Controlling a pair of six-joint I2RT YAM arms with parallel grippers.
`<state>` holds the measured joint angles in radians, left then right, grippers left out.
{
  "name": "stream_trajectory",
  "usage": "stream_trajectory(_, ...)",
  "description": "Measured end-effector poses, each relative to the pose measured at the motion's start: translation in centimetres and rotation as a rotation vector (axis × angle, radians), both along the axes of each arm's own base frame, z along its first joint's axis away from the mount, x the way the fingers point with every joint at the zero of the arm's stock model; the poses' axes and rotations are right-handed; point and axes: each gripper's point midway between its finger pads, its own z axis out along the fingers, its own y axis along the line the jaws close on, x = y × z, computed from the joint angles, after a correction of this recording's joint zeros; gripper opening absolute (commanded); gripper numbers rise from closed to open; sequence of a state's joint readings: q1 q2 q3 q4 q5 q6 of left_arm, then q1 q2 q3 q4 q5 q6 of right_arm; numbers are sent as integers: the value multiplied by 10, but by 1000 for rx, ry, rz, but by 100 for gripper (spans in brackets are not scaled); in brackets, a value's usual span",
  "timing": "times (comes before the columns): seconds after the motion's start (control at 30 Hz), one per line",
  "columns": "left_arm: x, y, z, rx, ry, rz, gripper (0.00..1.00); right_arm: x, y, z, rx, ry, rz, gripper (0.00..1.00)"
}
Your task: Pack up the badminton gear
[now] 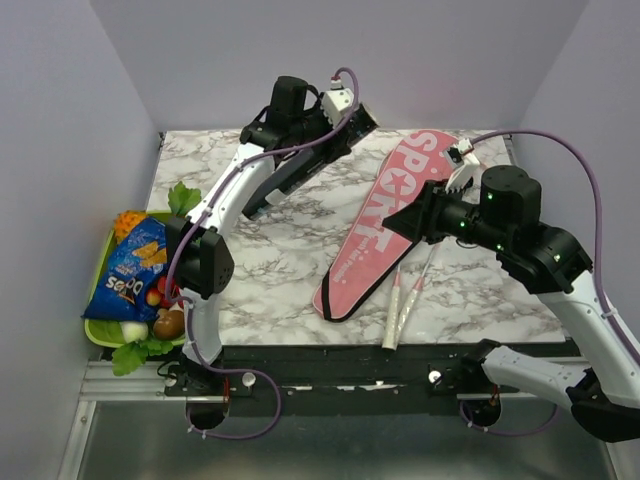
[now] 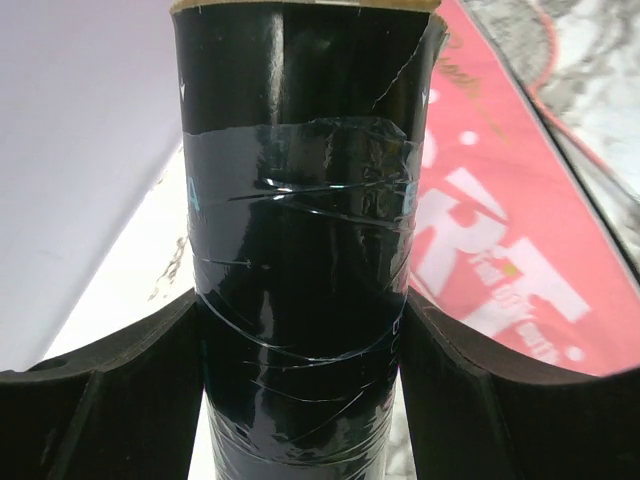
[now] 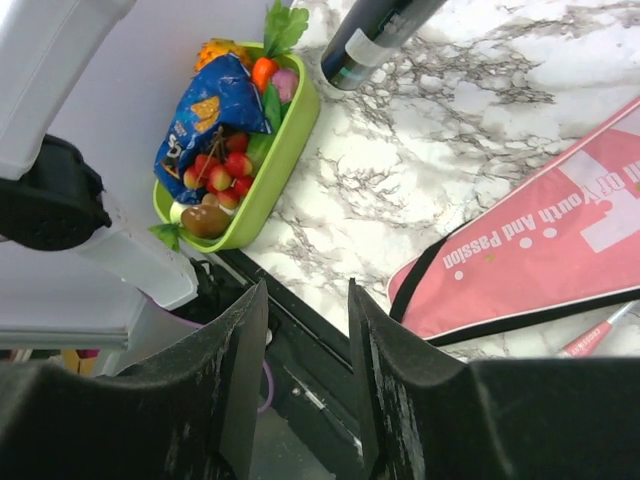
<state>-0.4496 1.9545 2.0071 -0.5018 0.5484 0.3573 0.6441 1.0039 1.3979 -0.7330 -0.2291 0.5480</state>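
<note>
My left gripper (image 1: 347, 124) is at the back of the table, shut on the upper end of the long black tube (image 1: 300, 165), which slants down to the left. In the left wrist view the tube (image 2: 300, 200) fills the gap between the fingers (image 2: 130, 400). The pink "SPORT" bag (image 1: 385, 220) lies diagonally on the marble table; it also shows in the left wrist view (image 2: 520, 250) and the right wrist view (image 3: 540, 240). Two white racket handles (image 1: 393, 318) lie beside the bag's near end; the heads are hidden. My right gripper (image 1: 397, 222) hovers over the bag, open and empty (image 3: 306, 300).
A green tray (image 1: 97, 335) of toy fruit with a blue snack packet (image 1: 130, 268) sits at the table's left edge, also in the right wrist view (image 3: 290, 130). Purple walls close in the back and sides. The black rail (image 1: 330, 375) runs along the near edge.
</note>
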Motion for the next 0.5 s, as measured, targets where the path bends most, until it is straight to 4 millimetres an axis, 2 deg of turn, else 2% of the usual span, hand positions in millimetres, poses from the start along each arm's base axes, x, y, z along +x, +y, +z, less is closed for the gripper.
stream_trajectory(0.17,63,24,-27,0,14,100,0,4,-4,-11,-23,10,-34,48)
stream_trajectory(0.23,89,40,-50,15,26,168,0,8,-6,-20,-40,24,-52,48)
stream_trajectory(0.37,125,63,-97,51,49,276,0,15,-7,-35,-73,48,-80,48)
stream_trajectory(0.5,149,72,-134,78,38,325,0,22,-7,-49,-104,73,-102,49)
